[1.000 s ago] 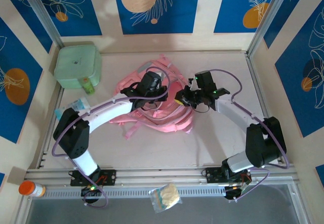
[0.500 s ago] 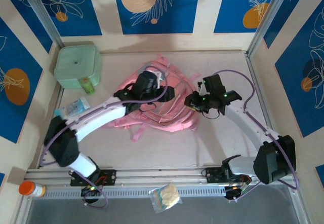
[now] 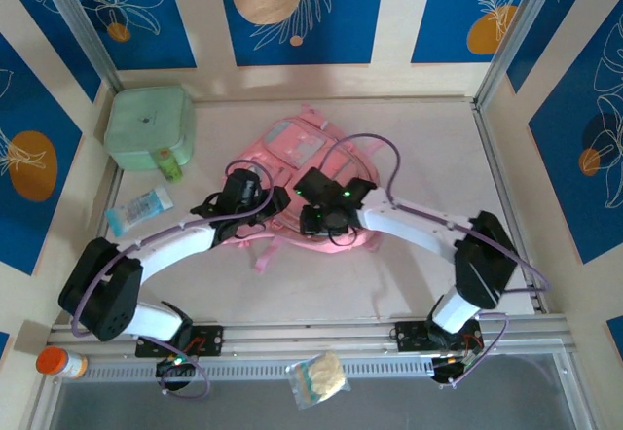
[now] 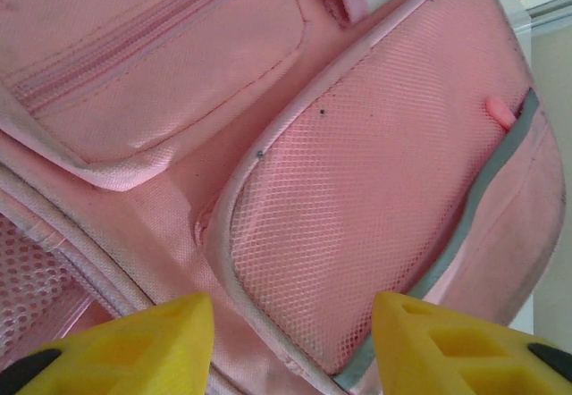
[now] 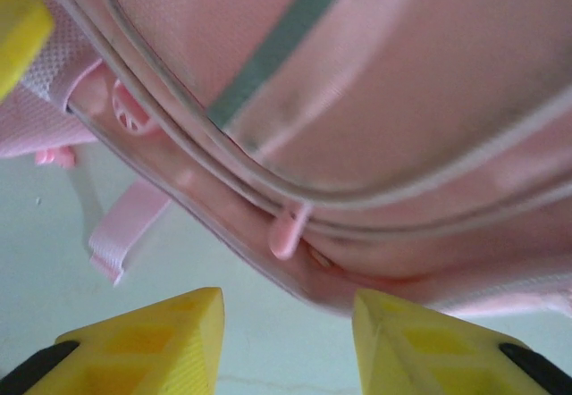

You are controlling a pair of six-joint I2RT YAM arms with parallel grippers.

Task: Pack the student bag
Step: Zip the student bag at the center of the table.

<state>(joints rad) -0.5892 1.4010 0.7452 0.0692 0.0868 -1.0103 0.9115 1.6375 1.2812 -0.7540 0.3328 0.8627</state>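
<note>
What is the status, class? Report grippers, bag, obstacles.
Left gripper open over mesh pocket of student bag. Right gripper open by zip pull. Nothing in the way.

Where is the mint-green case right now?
In the top view, the mint-green case sits in the far left corner of the table, left of the pink backpack, with a blue tube lying nearer to the arms.

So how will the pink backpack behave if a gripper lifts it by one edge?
Probably floppy: the student bag lies flat and rumpled, with thin fabric and a mesh pocket. Its loose strap would likely dangle and drag.
</note>
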